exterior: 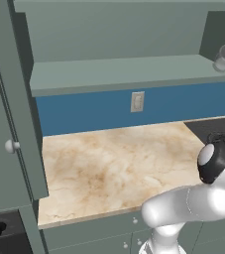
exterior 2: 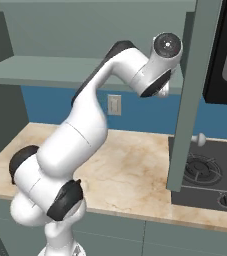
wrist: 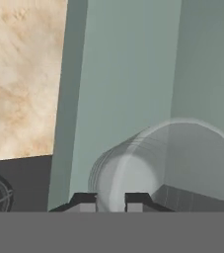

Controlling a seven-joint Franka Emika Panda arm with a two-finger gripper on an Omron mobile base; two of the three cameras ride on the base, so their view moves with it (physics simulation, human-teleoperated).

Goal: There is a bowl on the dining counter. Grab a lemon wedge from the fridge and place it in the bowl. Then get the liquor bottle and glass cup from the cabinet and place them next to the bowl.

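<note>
In the hand view the glass cup (wrist: 153, 163), a clear tumbler, lies across the picture inside the cabinet (wrist: 128, 74). My gripper (wrist: 111, 201) is shut on it, and the cup's thin wall runs between the two fingertips (wrist: 86, 200). In the right base view my arm reaches up to the left of the open cabinet door (exterior 2: 190, 100), and its own wrist hides the hand. The cabinet's lower shelf (exterior: 124, 72) is bare in the left base view. The bowl, dining counter, lemon wedge, fridge and liquor bottle are out of view.
Below the cabinet lies a beige marbled worktop (exterior: 114, 163) with a black hob (exterior 2: 205, 170) at its right end. A wall socket (exterior: 137, 101) sits on the blue backsplash. Another open cabinet door (exterior: 15, 99) stands at the left.
</note>
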